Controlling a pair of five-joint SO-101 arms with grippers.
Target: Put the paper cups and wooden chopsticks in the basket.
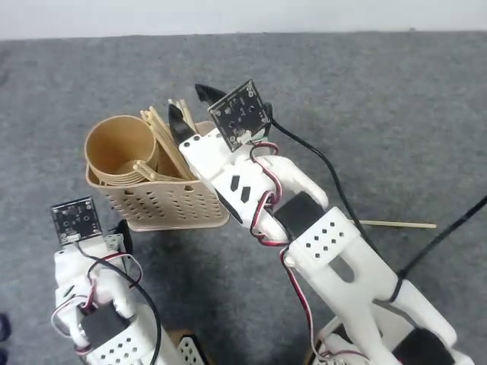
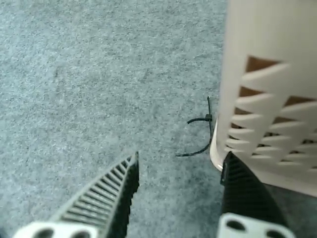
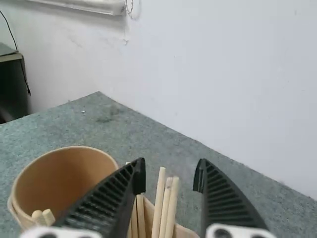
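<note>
right claw (image 1: 192,106) spread, empty, over basket (image 1: 175,207) | under it, in basket: stacked paper cups (image 1: 120,148) + chopstick bundle (image 1: 163,135) | loose chopstick (image 1: 399,224) lies flat well behind right claw, axis roughly crosswise to that arm; right arm nearer | left claw (image 2: 181,161) spread, empty, just beside basket wall
</note>
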